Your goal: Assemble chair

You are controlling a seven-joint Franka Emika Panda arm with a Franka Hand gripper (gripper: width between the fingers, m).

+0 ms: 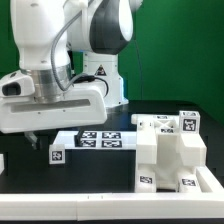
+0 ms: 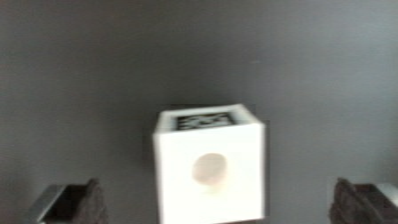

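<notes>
A small white chair block (image 2: 210, 165) with a square tag on its side and an oval hole in its top stands on the dark table. In the wrist view it sits between my two dark fingertips (image 2: 71, 203), which stand wide apart and do not touch it. My gripper (image 2: 217, 206) is open and empty. In the exterior view the gripper (image 1: 35, 138) hangs just above the table, close to the same block (image 1: 57, 153). The partly joined chair (image 1: 170, 155), a stepped white block with tags, stands at the exterior view's right.
The marker board (image 1: 102, 139) lies flat behind the small block. A low white rail (image 1: 60, 205) runs along the table's front edge. The robot's large white body (image 1: 95, 40) fills the upper left.
</notes>
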